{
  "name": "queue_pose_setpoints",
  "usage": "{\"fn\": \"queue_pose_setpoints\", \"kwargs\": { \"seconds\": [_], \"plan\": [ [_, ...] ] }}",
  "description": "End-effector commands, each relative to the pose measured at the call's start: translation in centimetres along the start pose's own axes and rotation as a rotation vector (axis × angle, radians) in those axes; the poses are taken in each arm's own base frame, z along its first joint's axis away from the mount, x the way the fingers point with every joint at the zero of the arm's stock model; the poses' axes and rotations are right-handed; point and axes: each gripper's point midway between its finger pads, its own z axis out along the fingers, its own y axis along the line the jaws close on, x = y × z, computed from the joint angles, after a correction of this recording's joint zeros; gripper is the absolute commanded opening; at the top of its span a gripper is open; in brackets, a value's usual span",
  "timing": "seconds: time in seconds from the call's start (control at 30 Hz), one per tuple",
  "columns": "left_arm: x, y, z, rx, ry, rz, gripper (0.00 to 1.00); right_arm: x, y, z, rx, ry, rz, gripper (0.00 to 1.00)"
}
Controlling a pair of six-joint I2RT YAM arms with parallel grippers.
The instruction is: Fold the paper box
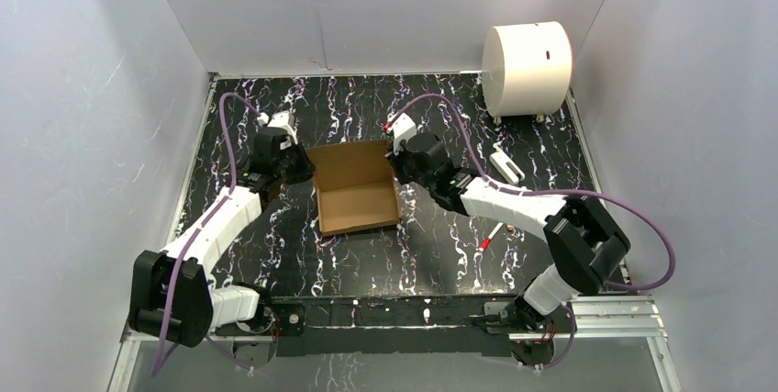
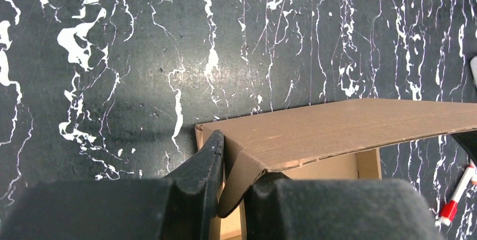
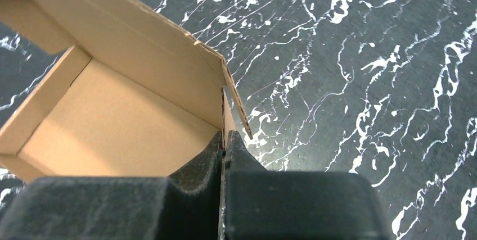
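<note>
Paper box [image 1: 356, 192]: open-topped, cropped in both wrist views.
Left gripper [image 2: 239, 160]: jaws pinching a corner flap.
Right gripper [image 3: 225, 139]: jaws pinching a wall edge.

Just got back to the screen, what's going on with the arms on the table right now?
Both arms are working on the paper box, which sits open-topped in the middle of the table. The left claw is clamped on a bent flap at the box's far left corner. The right claw is pinched shut on the cardboard edge at the far right corner. The far panel stands raised between them, so the box is not yet closed. The white cylinder stands apart at the far right.
</note>
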Motion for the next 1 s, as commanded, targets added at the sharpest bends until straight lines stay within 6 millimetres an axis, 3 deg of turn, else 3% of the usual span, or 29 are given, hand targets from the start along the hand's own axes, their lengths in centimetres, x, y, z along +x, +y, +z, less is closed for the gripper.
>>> {"fn": "queue_pose_setpoints", "kwargs": {
  "seconds": [0.0,0.43,0.67,0.87,0.97],
  "plan": [
    [-3.1,-2.0,-1.2,0.037,-0.169,-0.159,0.08,-1.3,-0.2,0.6,0.152,-0.021,0.135,0.0],
    [-4.5,-5.5,0.4,0.095,-0.271,-0.26,0.14,-0.6,-1.7,2.2,0.378,-0.031,0.302,0.0],
    [-3.7,-5.9,1.0,0.089,-0.294,-0.321,0.16,1.2,-1.7,1.5,0.434,-0.054,0.325,0.0],
    [-4.5,-6.8,0.8,0.096,-0.328,-0.348,0.2,1.6,-1.6,1.3,0.453,-0.06,0.337,0.0],
    [-3.8,-6.7,0.8,0.095,-0.321,-0.358,0.23,2.2,-1.7,1.1,0.464,-0.055,0.335,0.0]
  ]
}}
